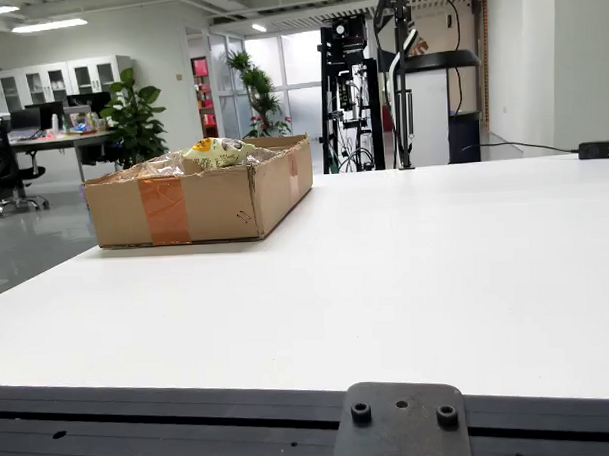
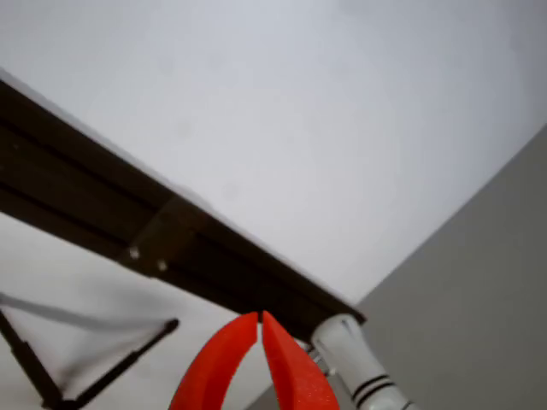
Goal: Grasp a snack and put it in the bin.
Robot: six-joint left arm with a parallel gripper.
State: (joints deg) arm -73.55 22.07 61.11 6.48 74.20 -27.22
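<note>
One yellow-green snack tops the bin; end effector pressed together, empty.

Open office, potted plant; ceiling lights, windows

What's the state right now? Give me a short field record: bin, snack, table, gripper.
bin: cardboard box at the far left of the white table in the view from the table edge, open top, orange tape on its front
snack: yellowish packet lying in the box with clear wrappers, showing above the rim
table: no loose snack visible on it in this view
gripper: red gripper in the view that rides on it, fingertips together, holding nothing, above the table's dark edge rail
</note>
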